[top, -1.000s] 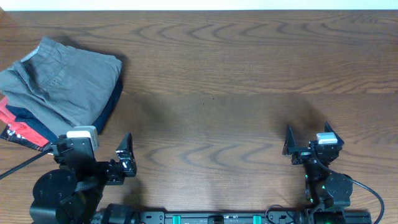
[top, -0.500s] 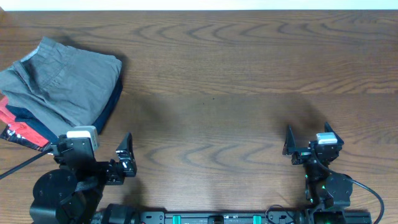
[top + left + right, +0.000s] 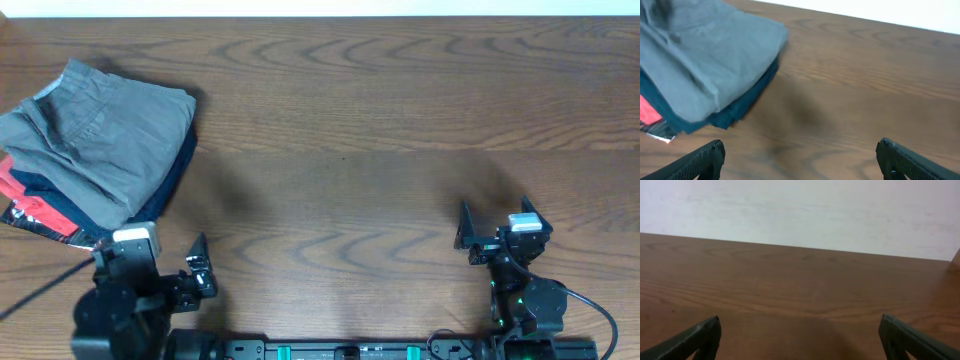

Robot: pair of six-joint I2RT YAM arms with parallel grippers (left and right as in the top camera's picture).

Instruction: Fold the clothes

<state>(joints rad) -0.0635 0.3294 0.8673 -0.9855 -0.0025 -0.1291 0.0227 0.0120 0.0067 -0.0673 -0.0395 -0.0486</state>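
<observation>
Fig.: grey shorts (image 3: 95,135) far left on counter (image 3: 380,120), atop navy/red pile. My left pincer (image 3: 165,268) & right pincer (image 3: 495,228) released, empty. Step: withdraw left arm; next, settle it at rest.

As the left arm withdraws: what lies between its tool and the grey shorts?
Only bare wooden table and the navy cloth's edge between the left tool and the grey shorts, as the left wrist view shows.
</observation>
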